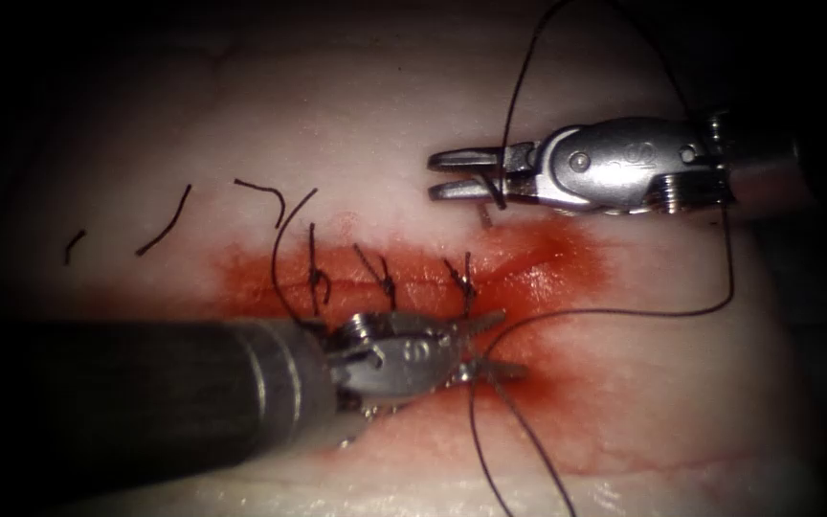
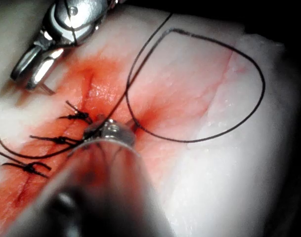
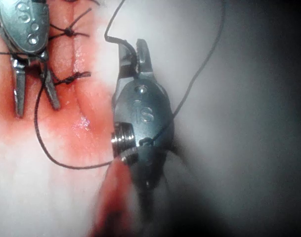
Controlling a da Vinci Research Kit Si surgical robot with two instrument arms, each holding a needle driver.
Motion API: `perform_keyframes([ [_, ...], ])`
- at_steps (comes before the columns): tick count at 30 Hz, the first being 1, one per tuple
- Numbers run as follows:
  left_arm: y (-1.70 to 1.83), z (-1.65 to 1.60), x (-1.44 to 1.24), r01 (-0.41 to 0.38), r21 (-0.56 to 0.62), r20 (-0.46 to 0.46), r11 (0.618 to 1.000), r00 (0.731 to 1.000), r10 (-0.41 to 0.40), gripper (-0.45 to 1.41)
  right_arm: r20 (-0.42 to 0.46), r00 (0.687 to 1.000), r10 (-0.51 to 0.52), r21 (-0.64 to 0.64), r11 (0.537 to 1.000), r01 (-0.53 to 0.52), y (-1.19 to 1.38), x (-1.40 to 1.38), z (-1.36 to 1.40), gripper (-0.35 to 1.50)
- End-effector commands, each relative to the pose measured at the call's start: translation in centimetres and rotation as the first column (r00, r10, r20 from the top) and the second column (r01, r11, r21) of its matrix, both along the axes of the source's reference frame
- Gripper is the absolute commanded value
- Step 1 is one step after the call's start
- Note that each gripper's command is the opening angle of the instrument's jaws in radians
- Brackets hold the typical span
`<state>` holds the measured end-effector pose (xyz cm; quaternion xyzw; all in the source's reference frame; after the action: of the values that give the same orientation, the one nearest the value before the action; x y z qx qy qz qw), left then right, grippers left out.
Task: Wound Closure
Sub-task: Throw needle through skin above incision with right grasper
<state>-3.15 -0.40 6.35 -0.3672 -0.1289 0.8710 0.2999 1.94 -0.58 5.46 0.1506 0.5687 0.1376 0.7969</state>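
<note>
We start at the needle [image 1: 486, 213]: we make out a short pale sliver poking out just below the right tool [image 1: 454, 174], close to its jaw tips, above the cut; in the left wrist view the same sliver [image 2: 46, 89] juts from beneath those jaws. We cannot tell how much of its curve is in the jaws, nor whether its tip touches the tissue [image 1: 624, 402].

The thread [image 1: 624, 313] crosses the right tool's jaws near their hinge, rises in a long arc behind the tool, drops down past its wrist and sweeps back leftward to the left tool [image 1: 490, 347], with further strands trailing down from there. The right tool's jaws stand slightly apart at the tips and appear to clamp the thread, perhaps also the needle, farther back; the right wrist view shows the thread [image 3: 199, 79] running over that tool [image 3: 133, 52].

The left tool lies over the near edge of the cut [image 1: 528, 263], its jaws spread open with thread passing between them, gripping nothing that we can see. Three knotted stitches [image 1: 387, 282] sit along the cut to the left of its open end. Red fluid [image 1: 567, 383] stains the tissue around the cut. Cut ends of thread [image 1: 165, 222] lie loose on the pale tissue at the left, well apart from both tools.
</note>
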Motion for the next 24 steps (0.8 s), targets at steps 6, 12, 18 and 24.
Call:
perform_keyframes([
  [6,0.00,0.03,-0.04,-0.002,0.003,0.005,1.000,1.000,0.002,0.26,0.031,0.999,-0.029,0.227,0.974,0.021,0.07,0.12,0.04,-0.35],
  [12,0.01,0.03,-0.04,-0.003,0.004,0.006,1.000,1.000,0.003,0.26,0.058,0.998,-0.021,0.368,0.930,-0.002,-0.01,0.05,0.05,-0.35],
  [18,0.01,0.02,-0.03,-0.003,0.005,0.007,1.000,1.000,0.003,0.26,0.105,0.994,-0.030,0.540,0.841,-0.032,-0.08,0.05,0.07,-0.35],
  [24,0.03,0.01,-0.01,-0.005,0.007,0.009,1.000,1.000,0.005,0.26,0.143,0.989,-0.045,0.679,0.731,-0.065,-0.16,0.01,0.06,-0.35],
])
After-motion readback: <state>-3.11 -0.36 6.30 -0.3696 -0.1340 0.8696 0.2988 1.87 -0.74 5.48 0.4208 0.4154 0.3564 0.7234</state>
